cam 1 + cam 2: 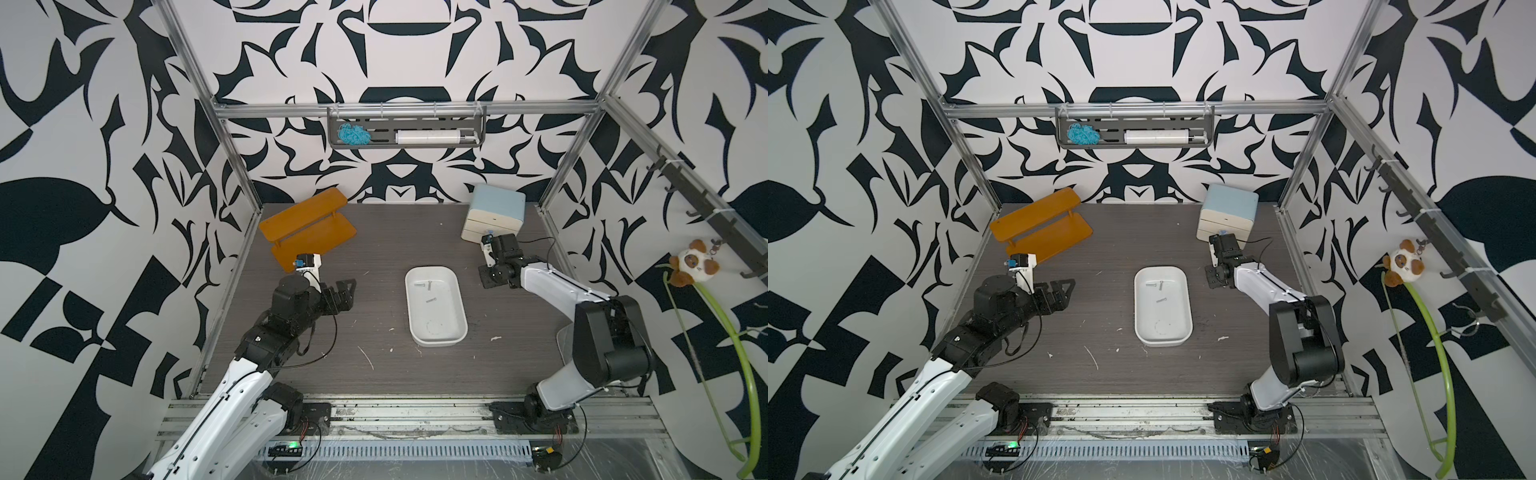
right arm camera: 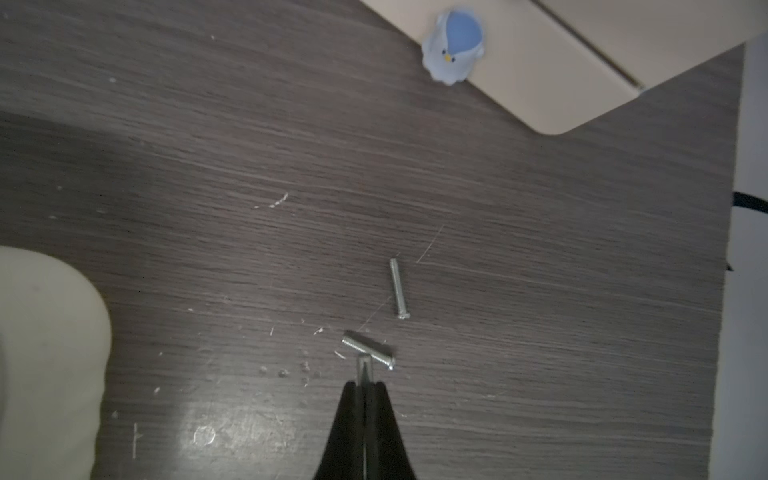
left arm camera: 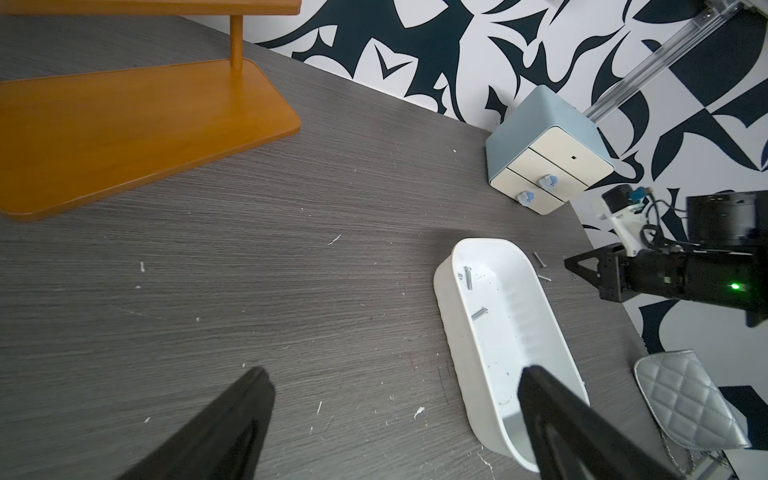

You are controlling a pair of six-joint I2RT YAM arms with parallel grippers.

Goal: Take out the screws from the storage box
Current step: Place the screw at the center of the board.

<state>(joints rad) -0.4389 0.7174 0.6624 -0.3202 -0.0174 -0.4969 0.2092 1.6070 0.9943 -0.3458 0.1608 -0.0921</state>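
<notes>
The white storage box [image 1: 441,328] [image 1: 1177,309] lies mid-table, with three screws [image 1: 423,284] [image 3: 467,277] in its far half. My right gripper [image 2: 364,384] points down at the table just right of the box. It is shut on a screw [image 2: 364,366] that sticks out past the tips. Two more screws [image 2: 400,289] [image 2: 368,351] lie on the wood right in front of it. My left gripper [image 1: 347,293] [image 3: 392,374] hovers left of the box, open and holding nothing.
An orange two-tier shelf [image 1: 307,228] stands at the back left. A cream drawer cabinet with a light-blue top [image 1: 494,214] sits at the back right, close behind my right gripper. A silver quilted purse [image 3: 685,399] lies near the table's right edge.
</notes>
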